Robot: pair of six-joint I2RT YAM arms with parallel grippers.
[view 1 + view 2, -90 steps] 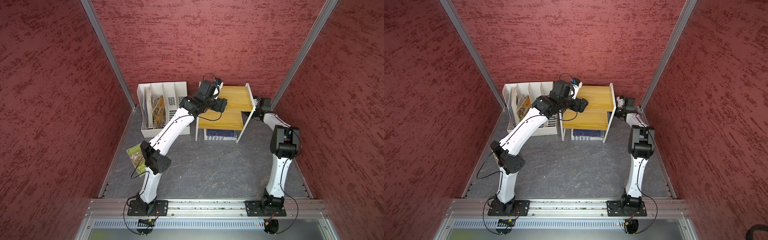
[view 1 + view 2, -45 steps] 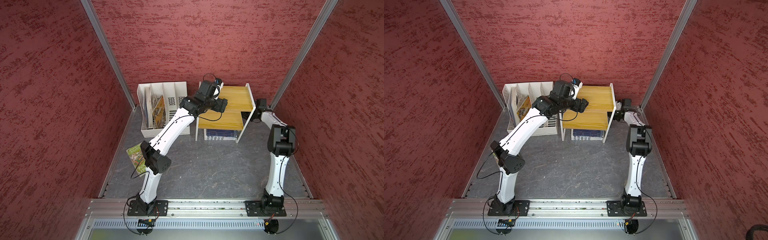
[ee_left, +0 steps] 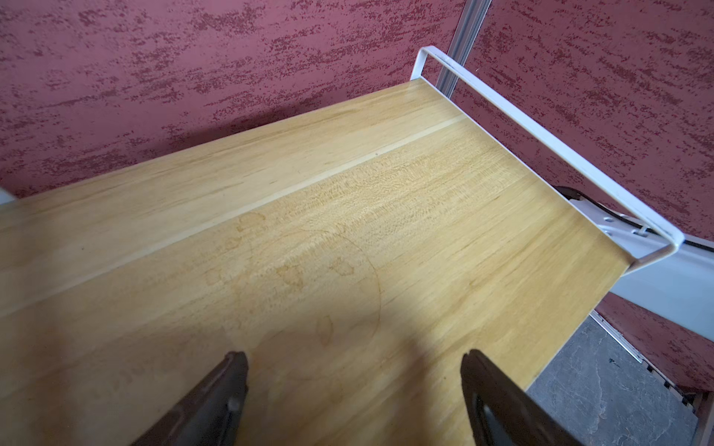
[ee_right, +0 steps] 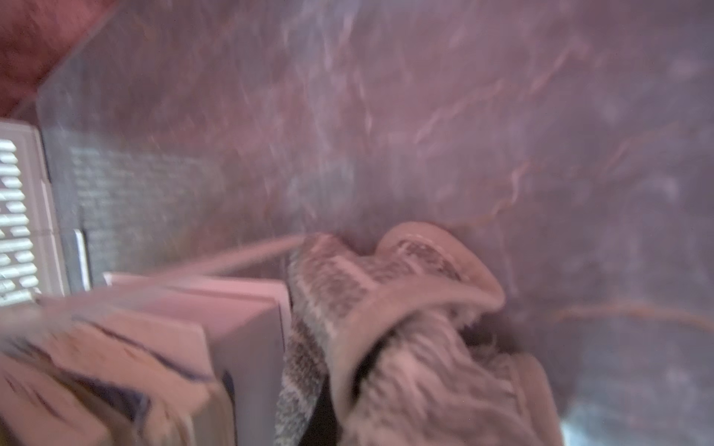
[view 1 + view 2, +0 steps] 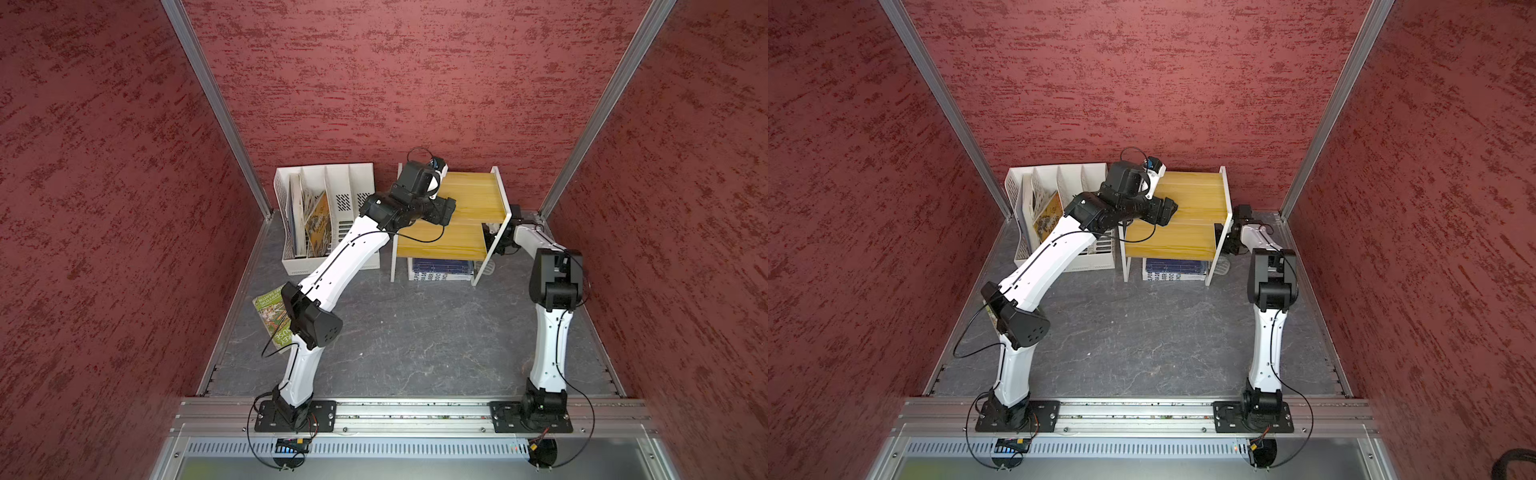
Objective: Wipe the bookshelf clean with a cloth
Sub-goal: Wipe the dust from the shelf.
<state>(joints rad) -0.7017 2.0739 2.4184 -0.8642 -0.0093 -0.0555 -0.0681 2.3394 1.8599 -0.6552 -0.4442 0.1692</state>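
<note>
The bookshelf (image 5: 473,195) stands at 12 o'clock on the grey floor (image 5: 415,332), its back against the red rear wall, and both yellow boards are bare.

At 9 o'clock a green book (image 5: 270,307) lies flat along the floor's left edge, partly under the left arm's elbow. At 11 o'clock a white file organizer (image 5: 328,178) stands just beside the bookshelf's left side panel, with only a narrow gap between them.

The left gripper (image 3: 353,357) hangs over the upper board near its front edge, its jaws spread wide with nothing between them. In the left wrist view the board runs clear to the white rail at its right end, and faint ring stains mark the wood ahead of the fingers (image 3: 228,370).

Under the lower board lies a stack of blue books (image 5: 440,268), filling most of that bay.

At 1 o'clock the right gripper (image 5: 490,239) sits low against the outside of the right side panel, in the tight strip between the panel and the right wall. It is clamped on the cloth (image 4: 386,309), which bunches in striped folds close to the right wrist camera, touching the panel's edge; that view is blurred.

The middle and front of the floor lie open.
</note>
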